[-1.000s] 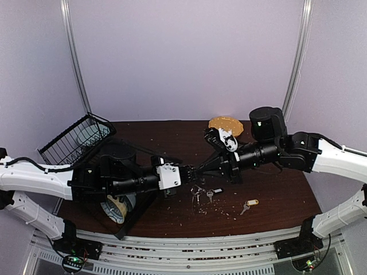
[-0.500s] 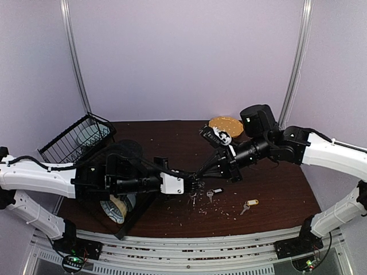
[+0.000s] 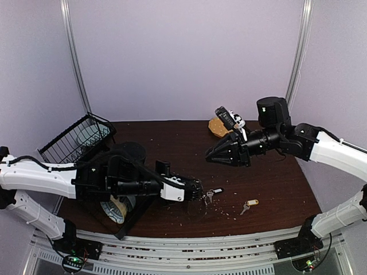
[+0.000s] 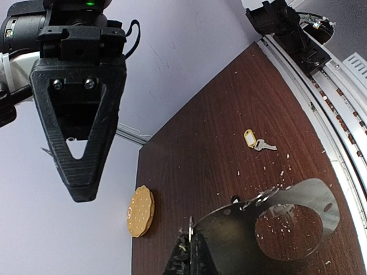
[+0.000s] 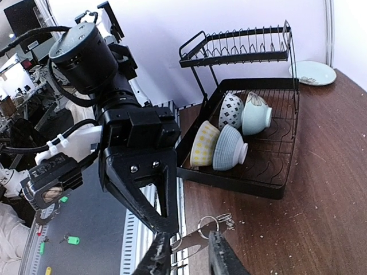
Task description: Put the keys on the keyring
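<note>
Right now the large pale grey-silver floppy keyring [image 4: 315, 193], a flat loop with a bumpy edge, is held well above the middle of the dark brown wooden table [image 3: 275, 183]. It is pinched at one edge by the left claw [image 4: 192, 259], whose fingers are pressed fully together on it. The loop spreads out from those tips with its wide hole open to view.

Just beside that claw, on its right, lies the tiny silver key with the black-and-white tag [image 3: 213, 193], flat on the table. Further right and a little nearer the arms' bases lies the tiny silver key with the yellow tag [image 3: 248, 205], well apart from the keyring. Its long axis runs on a diagonal, tag end to the far right and blade pointing near-left.

The right claw [image 3: 210, 156] hangs above the table, beyond the keyring, nose aimed down and leftward. Its fingers stand a little apart with nothing between them.

The coming move likely turns on this: both keys lie below the right claw and on its near side, the black-and-white-tagged one almost straight under and toward the bases, the yellow-tagged one off toward the right arm's own side. With the left claw busy holding the keyring, the right arm is the free one and looks best placed to reach either key, coming down and back toward the near edge.

A round yellow-tan dotted disc [image 3: 215, 127] lies at the far edge, behind the right claw.
</note>
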`<state>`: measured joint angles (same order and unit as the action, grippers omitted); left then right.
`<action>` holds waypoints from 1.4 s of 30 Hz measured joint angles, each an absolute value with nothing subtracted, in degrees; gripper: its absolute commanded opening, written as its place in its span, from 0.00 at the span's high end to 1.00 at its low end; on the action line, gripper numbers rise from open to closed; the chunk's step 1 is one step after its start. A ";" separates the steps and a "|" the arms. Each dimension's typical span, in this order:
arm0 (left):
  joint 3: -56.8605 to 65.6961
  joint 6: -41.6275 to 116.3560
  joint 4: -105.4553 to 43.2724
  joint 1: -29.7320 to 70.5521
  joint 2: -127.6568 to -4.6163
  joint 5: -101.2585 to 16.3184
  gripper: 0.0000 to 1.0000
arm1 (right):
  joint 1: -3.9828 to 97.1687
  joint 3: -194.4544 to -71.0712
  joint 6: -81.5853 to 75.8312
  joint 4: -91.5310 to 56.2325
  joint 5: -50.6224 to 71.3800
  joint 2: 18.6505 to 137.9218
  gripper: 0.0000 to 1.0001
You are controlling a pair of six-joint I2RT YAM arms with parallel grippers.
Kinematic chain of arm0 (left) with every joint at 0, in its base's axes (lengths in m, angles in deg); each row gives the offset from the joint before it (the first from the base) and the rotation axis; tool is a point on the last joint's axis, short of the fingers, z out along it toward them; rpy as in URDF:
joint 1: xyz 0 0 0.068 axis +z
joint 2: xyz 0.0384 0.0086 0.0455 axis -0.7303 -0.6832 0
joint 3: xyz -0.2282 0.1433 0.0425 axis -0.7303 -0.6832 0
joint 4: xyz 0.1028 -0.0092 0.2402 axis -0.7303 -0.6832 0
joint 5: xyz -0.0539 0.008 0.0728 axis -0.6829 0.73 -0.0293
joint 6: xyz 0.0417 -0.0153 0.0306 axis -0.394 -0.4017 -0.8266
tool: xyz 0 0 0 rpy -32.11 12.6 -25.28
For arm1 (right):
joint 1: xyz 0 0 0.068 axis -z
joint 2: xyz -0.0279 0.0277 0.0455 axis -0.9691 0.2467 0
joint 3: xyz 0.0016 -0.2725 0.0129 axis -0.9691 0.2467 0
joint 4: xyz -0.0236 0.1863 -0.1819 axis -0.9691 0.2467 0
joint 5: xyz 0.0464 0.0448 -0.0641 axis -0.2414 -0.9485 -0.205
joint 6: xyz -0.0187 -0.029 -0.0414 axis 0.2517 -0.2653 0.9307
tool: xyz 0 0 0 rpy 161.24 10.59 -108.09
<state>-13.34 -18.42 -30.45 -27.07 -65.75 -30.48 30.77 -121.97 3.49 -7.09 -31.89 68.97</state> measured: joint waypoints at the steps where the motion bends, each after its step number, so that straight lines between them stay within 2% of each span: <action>1: -13.54 -18.44 -30.19 -27.09 -65.73 -30.57 1.00 | 30.36 -121.90 4.60 -6.37 -31.98 68.97 0.71; 5: -14.67 -18.64 -29.77 -27.09 -65.08 -32.06 1.00 | 26.44 -121.90 10.05 -2.47 -32.63 68.99 0.67; 16: -15.39 -18.20 -28.48 -27.09 -62.91 -35.84 1.00 | 23.01 -122.01 15.82 2.97 -27.98 70.81 0.68; 23: -15.92 -14.62 -24.55 -27.07 -62.30 -36.14 1.00 | 20.61 -119.04 15.49 -2.43 -23.15 68.56 0.73; 27: -15.92 -11.78 -22.23 -27.09 -62.30 -35.79 1.00 | 19.71 -116.85 15.12 -5.34 -19.69 66.68 0.80; 30: -15.94 -9.94 -21.01 -27.09 -62.30 -35.95 1.00 | 19.47 -115.13 14.40 -8.29 -18.12 65.15 0.77; 42: -16.01 -2.55 -22.12 -26.23 -62.32 -32.17 1.00 | 20.45 -106.69 12.19 -17.32 -13.99 55.60 0.76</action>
